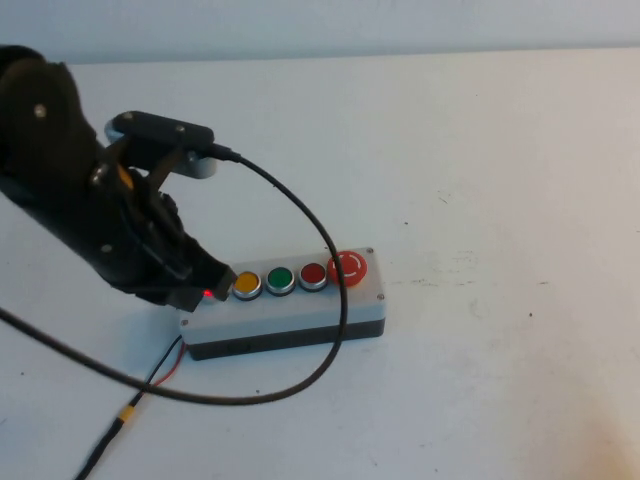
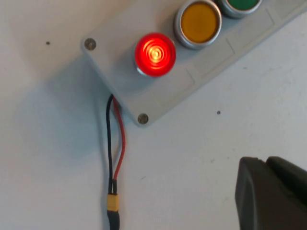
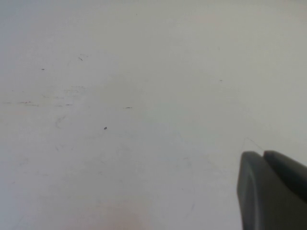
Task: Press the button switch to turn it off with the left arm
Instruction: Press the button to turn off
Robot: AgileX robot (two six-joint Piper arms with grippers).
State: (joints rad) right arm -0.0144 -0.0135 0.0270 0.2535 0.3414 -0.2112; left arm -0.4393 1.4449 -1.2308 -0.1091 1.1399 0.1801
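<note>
White counter [image 1: 480, 150] under my rig, left tool [image 1: 200, 285] fingers together, over the lit button switch [image 2: 155, 54], right tool [image 3: 273, 191] together, over bare counter.

High cam overlooks table; left wrist cam close above button switch [image 2: 155, 54], shared.

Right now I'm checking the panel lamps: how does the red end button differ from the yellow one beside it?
The button switch glows bright red with lit rings; the yellow button is amber and unlit. The switch sits at the box's end, by the wires; the yellow one stands one place inward. Both are round with silver rings. The left claw hovers near the switch; the right claw is over bare table.
</note>
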